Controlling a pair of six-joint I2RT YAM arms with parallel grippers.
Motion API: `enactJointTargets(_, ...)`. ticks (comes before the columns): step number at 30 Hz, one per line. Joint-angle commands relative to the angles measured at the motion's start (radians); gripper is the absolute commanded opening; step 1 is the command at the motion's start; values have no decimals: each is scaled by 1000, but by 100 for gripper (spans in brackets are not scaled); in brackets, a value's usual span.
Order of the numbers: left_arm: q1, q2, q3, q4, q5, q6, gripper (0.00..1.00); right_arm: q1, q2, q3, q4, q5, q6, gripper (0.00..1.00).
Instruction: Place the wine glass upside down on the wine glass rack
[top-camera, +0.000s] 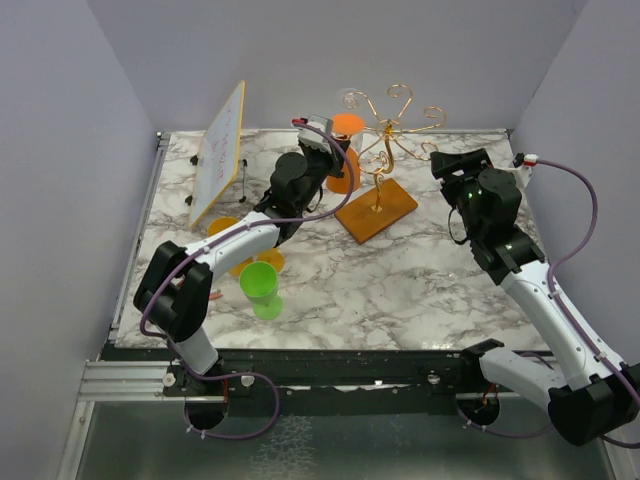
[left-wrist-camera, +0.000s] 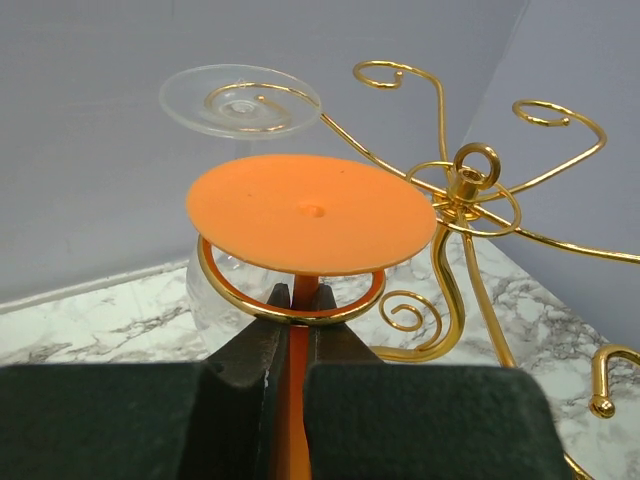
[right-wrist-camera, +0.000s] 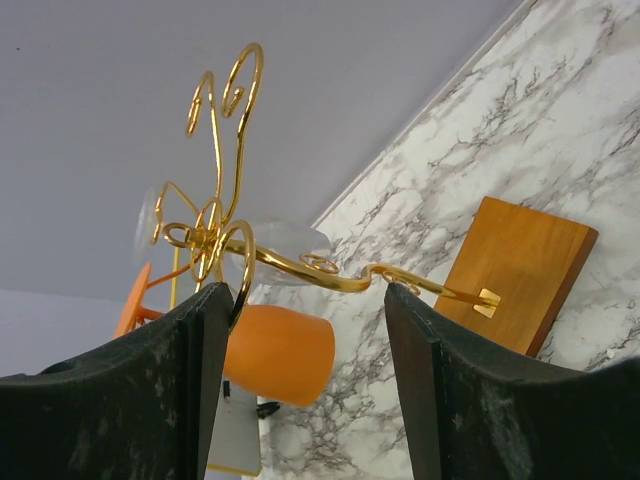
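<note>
Left wrist shows orange wine glass (left-wrist-camera: 310, 215) inverted, stem vertical.

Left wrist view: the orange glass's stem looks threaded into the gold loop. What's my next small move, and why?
Probably ease the left gripper down slightly: it is shut on the stem of the orange wine glass, whose upturned foot sits just above the loop of the wine glass rack, seemingly not resting on it yet.
</note>
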Motion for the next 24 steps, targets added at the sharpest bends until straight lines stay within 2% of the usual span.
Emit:
enactJointTargets(1,72,-71,-44,72,-28,6,0,-10,7,-21,-140,19,-28,66)
enactJointTargets(7,127,-90,-53,95,221,-1,0,-10,6,-25,-138,19,-29,66)
enactJointTargets(14,153,-111,-78,113,362,-12,0,-10,9,-27,-136,13,-31,66)
enactJointTargets(24,154,-93,-85,114,667,33,0,-10,3,-28,-136,11,-31,66)
